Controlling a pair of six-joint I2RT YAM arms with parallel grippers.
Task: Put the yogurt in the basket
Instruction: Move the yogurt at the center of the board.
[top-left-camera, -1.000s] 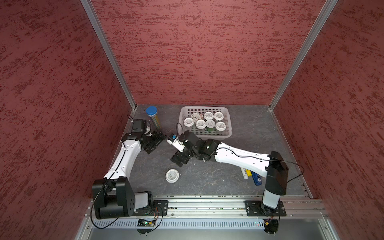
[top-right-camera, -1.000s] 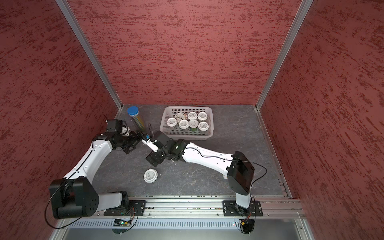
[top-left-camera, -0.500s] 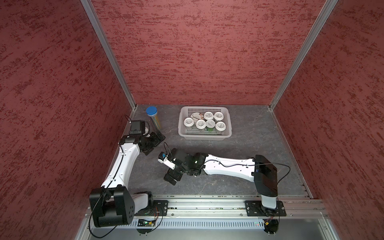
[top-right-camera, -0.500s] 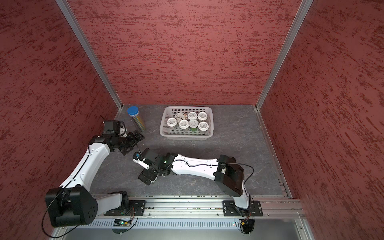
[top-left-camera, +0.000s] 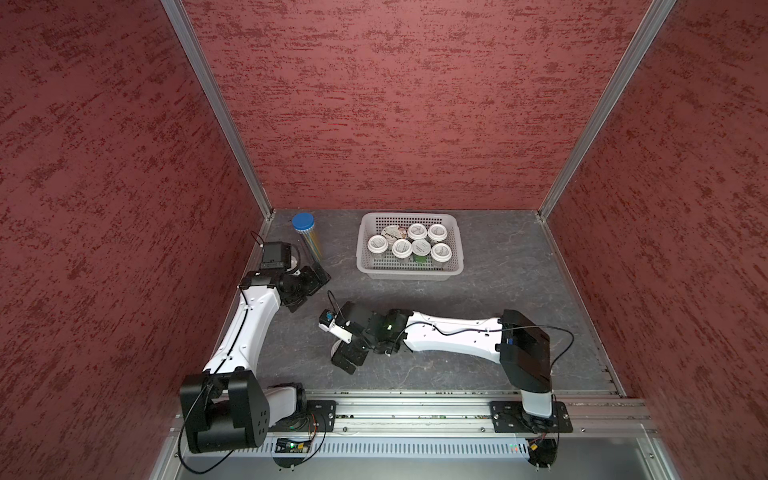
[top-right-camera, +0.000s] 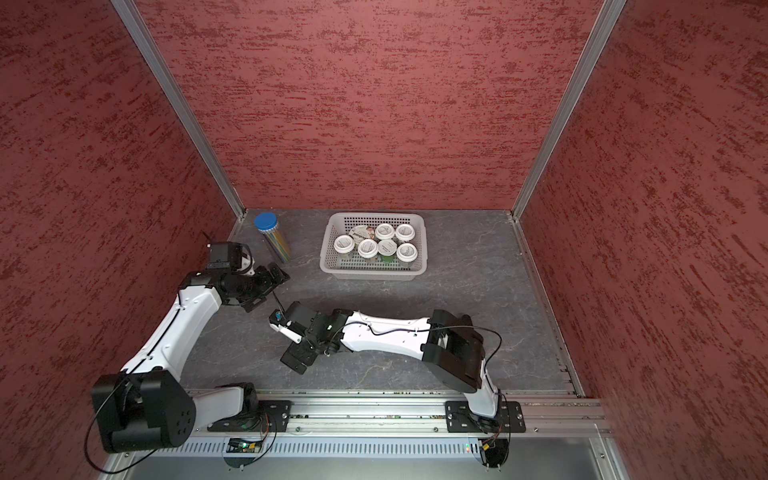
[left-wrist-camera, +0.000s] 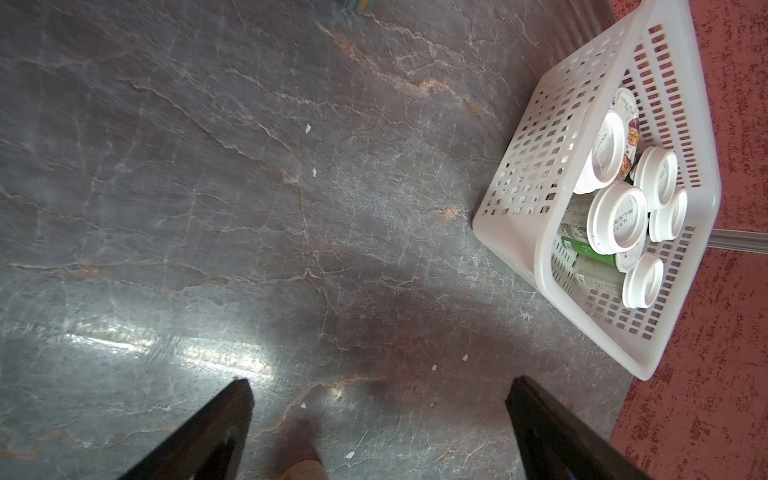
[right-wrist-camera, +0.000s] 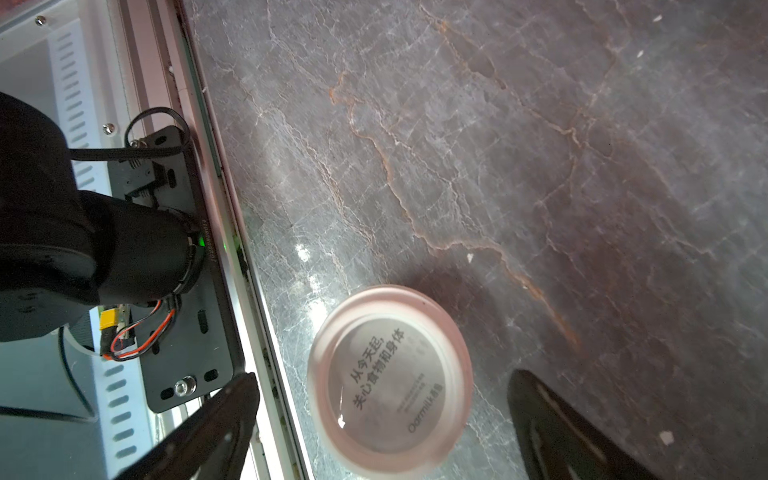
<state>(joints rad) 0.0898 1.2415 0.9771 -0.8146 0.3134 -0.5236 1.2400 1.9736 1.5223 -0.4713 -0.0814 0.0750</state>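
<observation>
Nearly done, seven yogurt cups (top-left-camera: 402, 248) sit in the pale perforated plastic basket (top-left-camera: 409, 274), while the last white-lidded round cup (right-wrist-camera: 388, 399) stands on the grey marbled tabletop (right-wrist-camera: 540, 166) between the spread, not-yet-closed fingers of the right gripper (right-wrist-camera: 382, 376); the left gripper (left-wrist-camera: 379, 383), likewise spread, holds nothing.

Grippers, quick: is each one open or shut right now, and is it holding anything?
Left gripper: open, holding nothing.
Right gripper: open over a yogurt cup, not gripping it.
</observation>
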